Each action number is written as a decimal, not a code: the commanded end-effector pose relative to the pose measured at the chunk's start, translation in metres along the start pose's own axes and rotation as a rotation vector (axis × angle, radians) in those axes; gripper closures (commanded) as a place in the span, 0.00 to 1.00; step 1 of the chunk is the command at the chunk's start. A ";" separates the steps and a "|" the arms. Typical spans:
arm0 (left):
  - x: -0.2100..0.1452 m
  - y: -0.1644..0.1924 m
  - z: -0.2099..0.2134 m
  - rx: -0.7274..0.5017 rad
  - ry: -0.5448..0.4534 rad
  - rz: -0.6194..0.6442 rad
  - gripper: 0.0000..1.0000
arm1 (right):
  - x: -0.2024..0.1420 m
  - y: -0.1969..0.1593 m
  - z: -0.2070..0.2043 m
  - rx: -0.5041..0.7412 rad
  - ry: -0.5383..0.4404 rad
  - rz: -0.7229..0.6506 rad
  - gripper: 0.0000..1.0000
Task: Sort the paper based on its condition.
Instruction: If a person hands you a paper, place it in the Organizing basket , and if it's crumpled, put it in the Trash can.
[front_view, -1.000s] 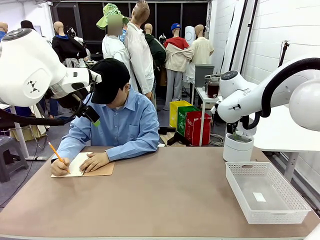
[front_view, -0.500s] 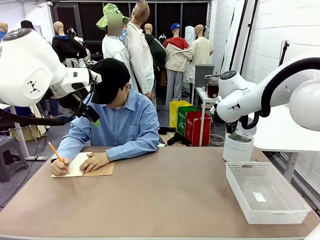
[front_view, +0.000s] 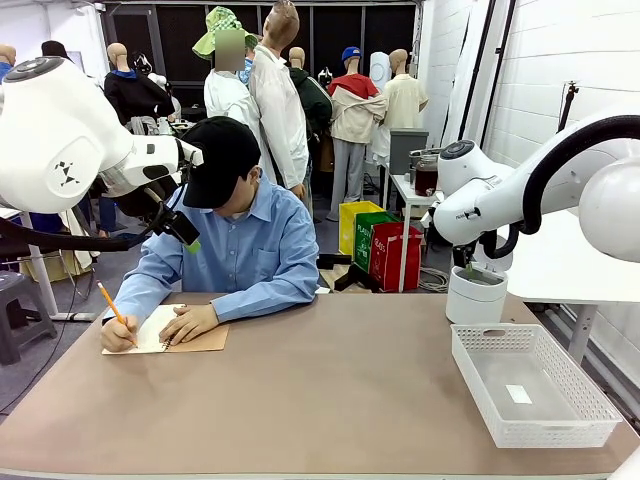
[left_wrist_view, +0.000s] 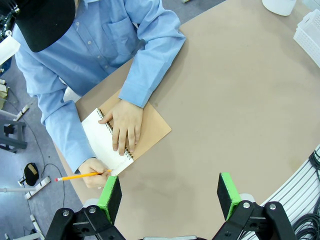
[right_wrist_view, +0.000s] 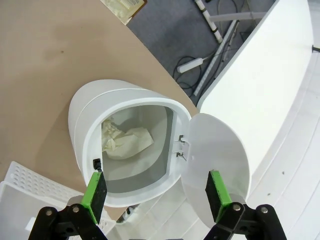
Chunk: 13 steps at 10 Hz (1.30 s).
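A person at the table's far left writes with a pencil (left_wrist_view: 82, 175) on the white page of an open spiral notebook (left_wrist_view: 150, 134), one hand flat on it. My left gripper (left_wrist_view: 169, 196) hovers high above the table beside the notebook, open and holding nothing; the front view has it (front_view: 189, 238) raised in front of the person. My right gripper (right_wrist_view: 155, 192) is open over a white bin (right_wrist_view: 87, 117) whose lid (right_wrist_view: 215, 147) is swung aside. Inside the bin lies a crumpled wad of white paper (right_wrist_view: 129, 142).
A white mesh basket (front_view: 580, 425) stands at the table's right with a tiny white scrap (front_view: 518, 393) in it. The white bin (front_view: 476, 295) stands just behind it. The brown table (front_view: 320, 400) stretches bare across the middle. A white side table (front_view: 560, 265) is on the right.
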<state>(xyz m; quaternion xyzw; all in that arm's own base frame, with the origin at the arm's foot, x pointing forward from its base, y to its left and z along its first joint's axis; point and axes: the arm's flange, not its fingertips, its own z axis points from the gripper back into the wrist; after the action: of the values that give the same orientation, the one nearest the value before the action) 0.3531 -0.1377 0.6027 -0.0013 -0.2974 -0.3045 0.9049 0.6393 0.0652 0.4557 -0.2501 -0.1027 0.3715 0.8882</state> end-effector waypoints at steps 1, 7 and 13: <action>0.000 0.001 0.001 -0.003 -0.003 -0.006 0.00 | 0.001 -0.001 -0.001 -0.005 -0.010 -0.001 0.00; 0.000 0.001 0.001 -0.003 -0.003 -0.006 0.00 | 0.017 0.022 0.042 0.100 -0.088 -0.019 0.00; 0.000 0.001 0.001 -0.003 -0.003 -0.006 0.00 | 0.009 0.090 0.104 0.307 -0.311 0.020 0.00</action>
<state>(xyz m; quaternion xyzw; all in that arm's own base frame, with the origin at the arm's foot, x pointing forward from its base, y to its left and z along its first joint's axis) 0.3531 -0.1377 0.6026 -0.0013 -0.2973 -0.3046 0.9049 0.5732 0.1713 0.5028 -0.0744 -0.1626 0.4119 0.8935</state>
